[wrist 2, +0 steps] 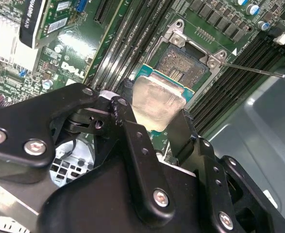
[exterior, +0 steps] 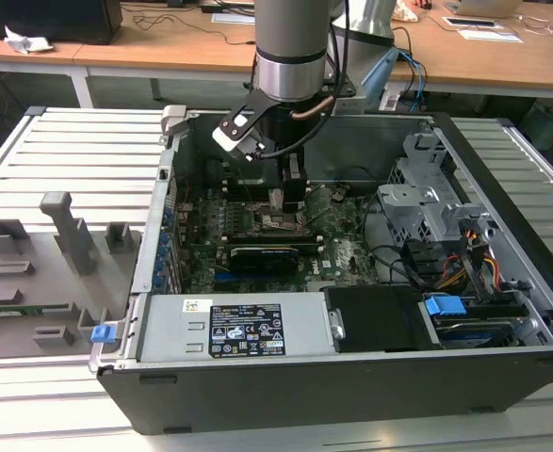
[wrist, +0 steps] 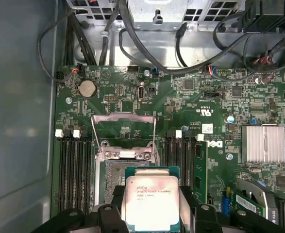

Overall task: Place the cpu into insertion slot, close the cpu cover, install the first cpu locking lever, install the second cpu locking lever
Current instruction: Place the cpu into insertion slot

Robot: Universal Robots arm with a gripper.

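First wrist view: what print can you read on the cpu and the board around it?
cpu: several lines of dark print on its metal face, too small to read.
motherboard: a white logo and tiny component marks, none quotable with confidence.
white sticker: print too small to read.

Grey cylindrical arm (exterior: pixel 293 38) with polished silver collar (exterior: pixel 293 77); matte-black jointed gripper (wrist 2: pixel 152 110), silver hex screws (wrist 2: pixel 160 197); copper-coloured cable (exterior: pixel 314 109) looped at wrist.
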